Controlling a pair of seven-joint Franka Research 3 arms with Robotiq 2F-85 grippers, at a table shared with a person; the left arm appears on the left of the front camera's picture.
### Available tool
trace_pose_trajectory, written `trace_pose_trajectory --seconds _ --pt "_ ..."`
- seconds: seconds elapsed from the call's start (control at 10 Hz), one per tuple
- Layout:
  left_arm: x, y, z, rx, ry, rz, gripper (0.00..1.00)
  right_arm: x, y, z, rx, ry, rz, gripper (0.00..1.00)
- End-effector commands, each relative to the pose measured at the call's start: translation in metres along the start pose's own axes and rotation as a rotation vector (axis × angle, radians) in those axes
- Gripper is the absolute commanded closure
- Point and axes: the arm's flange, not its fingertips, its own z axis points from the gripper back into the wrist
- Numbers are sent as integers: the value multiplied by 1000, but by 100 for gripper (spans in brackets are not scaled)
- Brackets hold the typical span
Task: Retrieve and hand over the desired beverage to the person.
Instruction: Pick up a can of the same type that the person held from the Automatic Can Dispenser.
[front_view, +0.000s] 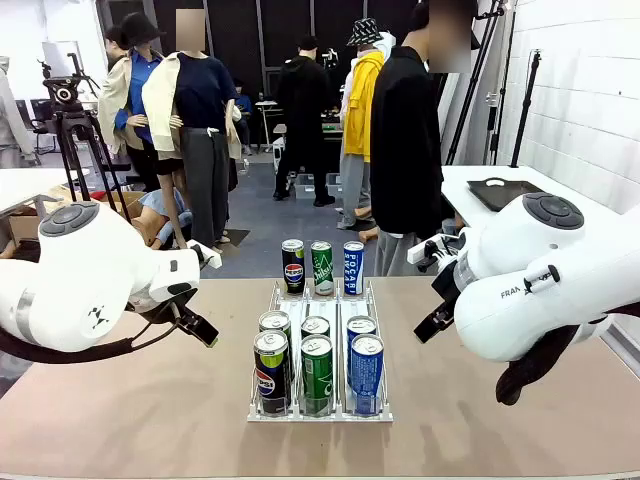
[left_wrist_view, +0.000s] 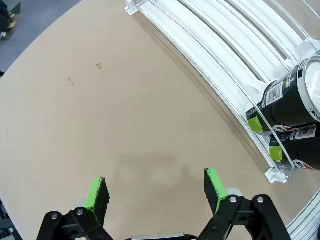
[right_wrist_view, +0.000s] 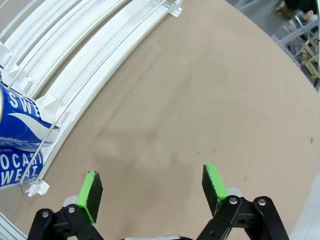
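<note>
We are holding our left tool (left_wrist_view: 156, 187) and right tool (right_wrist_view: 152, 187) wide and empty above the worktop (front_view: 120, 420), either side of the rack (front_view: 318, 414) of cans (front_view: 317, 372). The person (front_view: 405, 150) is standing across it.

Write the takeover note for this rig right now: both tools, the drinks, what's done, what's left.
Left tool: open, empty, over bare table beside the rack.
Right tool: open, empty, over bare table on the rack's other side.
Cans: six at the rack's near end in black, green and blue lanes; three more upright at its far end.
Person: standing at the far side.
Done: nothing grasped.
Left: pick the wanted can and hand it over.
</note>
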Motion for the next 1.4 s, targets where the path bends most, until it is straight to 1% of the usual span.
trace_pose_trajectory --seconds 0.0,1.2,1.3 --pt "0 0 0 0 0 0 0 0 0 0 0 0 0 0" --pt "0 0 0 0 0 0 0 0 0 0 0 0 0 0" --pt "5 2 5 25 7 3 0 1 -8 7 5 8 0 0"
